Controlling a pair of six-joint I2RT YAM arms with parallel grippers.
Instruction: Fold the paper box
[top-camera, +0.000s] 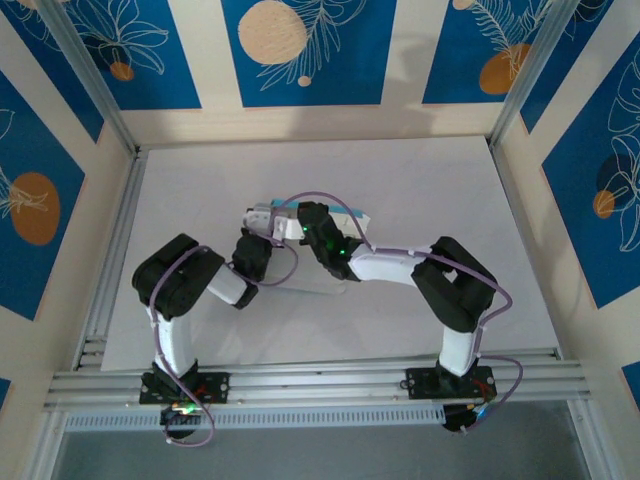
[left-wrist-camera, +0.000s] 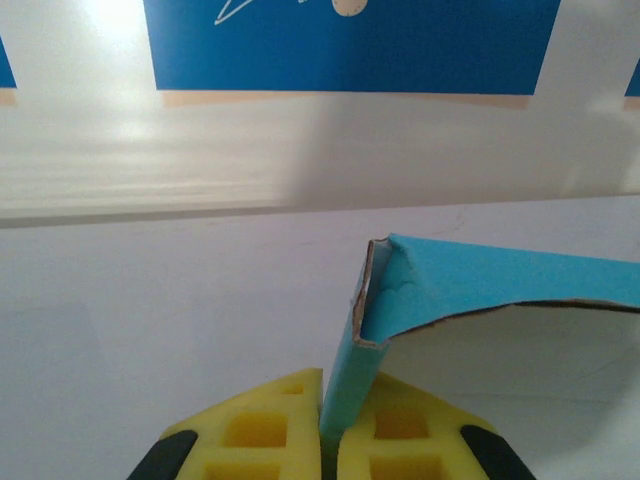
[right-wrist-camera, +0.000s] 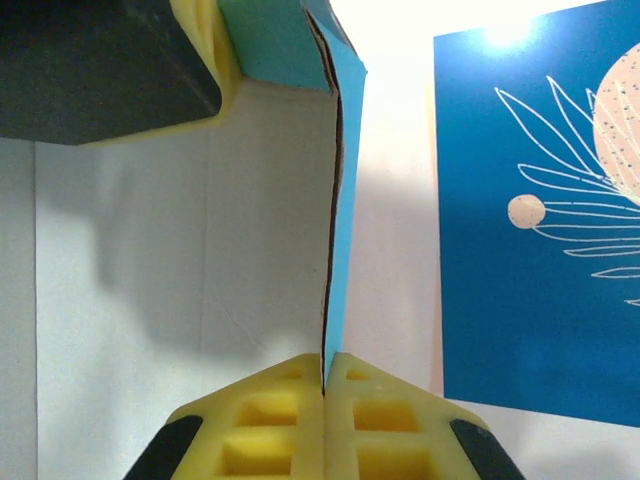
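Both arms reach inward and meet above the middle of the white tabletop (top-camera: 420, 190). The paper box (top-camera: 352, 214) is held between them, raised off the surface. A short strip of it, light blue and white, shows from above, just behind the right wrist, and its pale panel shows between the arms.

Left gripper (top-camera: 268, 222): pressed together on card. In the left wrist view its yellow fingers (left-wrist-camera: 260, 430) pinch the lower edge of an upright light-blue flap at the gripper (left-wrist-camera: 328, 440). Directly above the pinch the flap meets a creased corner. From there the paper box (left-wrist-camera: 500, 275) extends to the right as a blue panel with a white underside, hanging clear of the tabletop.

Right gripper (top-camera: 300, 222): pressed together on card. In the right wrist view the gripper (right-wrist-camera: 324, 420) clamps the near end of a thin panel seen edge-on. The paper box (right-wrist-camera: 342, 230) runs straight up from the pinch, with its light-blue face to the right. At the far end of that panel a yellow finger (right-wrist-camera: 200, 20) of the left gripper bears against the blue card.

The two grippers sit close together, each gripping a different part of the same sheet.
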